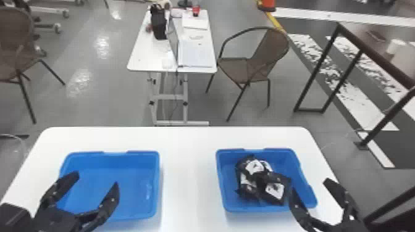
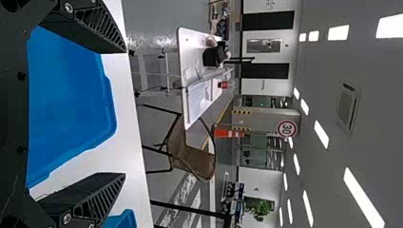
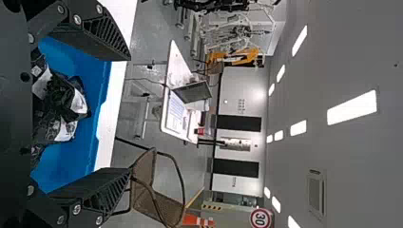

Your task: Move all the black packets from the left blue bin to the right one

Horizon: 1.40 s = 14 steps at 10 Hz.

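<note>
Black and wide apart, the two flat fingers of the left tool (image 1: 97, 179) come in over the near part of the left blue bin (image 1: 136, 162). That tool is released; in the left wrist view its fingers (image 2: 97, 26) stand to either side of a stretch of the bin and the white counter (image 1: 188, 172).

Across from it, the right tool (image 1: 309, 185) is also released, its fingers well separated near the right front corner of the right blue bin (image 1: 262, 209). Whether it touches the rim I cannot tell.

The black packets (image 1: 273, 185) lie in the right bin, heaped in an overlapping pile, with white patches facing up on several of them. Both bins sit upright on the counter, side by side with a broad strip of its top between them.

Behind the counter stands a narrower white table (image 1: 139, 58) carrying a black bag (image 1: 159, 23), a laptop (image 3: 192, 91) and a red cup (image 1: 196, 10). A brown chair (image 1: 233, 68) is just beside that table. Farther back is an orange cone (image 1: 267, 4), and a round sign with a red border (image 2: 287, 128) shows in the left wrist view.
</note>
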Available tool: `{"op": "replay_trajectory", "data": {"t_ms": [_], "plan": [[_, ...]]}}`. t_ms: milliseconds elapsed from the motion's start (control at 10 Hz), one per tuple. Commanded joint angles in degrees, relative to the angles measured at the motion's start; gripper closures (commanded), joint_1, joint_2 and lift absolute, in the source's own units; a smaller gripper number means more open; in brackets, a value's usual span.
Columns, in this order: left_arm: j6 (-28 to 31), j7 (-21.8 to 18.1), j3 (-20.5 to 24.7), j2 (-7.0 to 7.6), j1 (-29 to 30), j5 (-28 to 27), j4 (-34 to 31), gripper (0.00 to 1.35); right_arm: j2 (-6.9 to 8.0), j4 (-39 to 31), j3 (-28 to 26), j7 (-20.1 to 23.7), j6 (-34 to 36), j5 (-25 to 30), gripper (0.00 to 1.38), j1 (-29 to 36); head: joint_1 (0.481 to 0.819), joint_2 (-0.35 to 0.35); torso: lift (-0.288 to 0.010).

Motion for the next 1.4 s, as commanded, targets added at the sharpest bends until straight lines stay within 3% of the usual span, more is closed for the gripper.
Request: {"op": "replay_trajectory", "data": {"t_ms": [0, 1300], "plan": [[0.1, -0.1, -0.1, -0.15, 0.0, 0.1, 0.1, 0.11, 0.23, 0.1, 0.0, 0.0, 0.1, 0.0, 0.2, -0.3, 0.695, -0.135, 0.0], [1.2, -1.0, -0.3, -0.15, 0.1, 0.6, 0.6, 0.11, 0.23, 0.6, 1.1, 0.4, 0.4, -0.8, 0.2, -0.2, 0.695, -0.133, 0.0]]}}
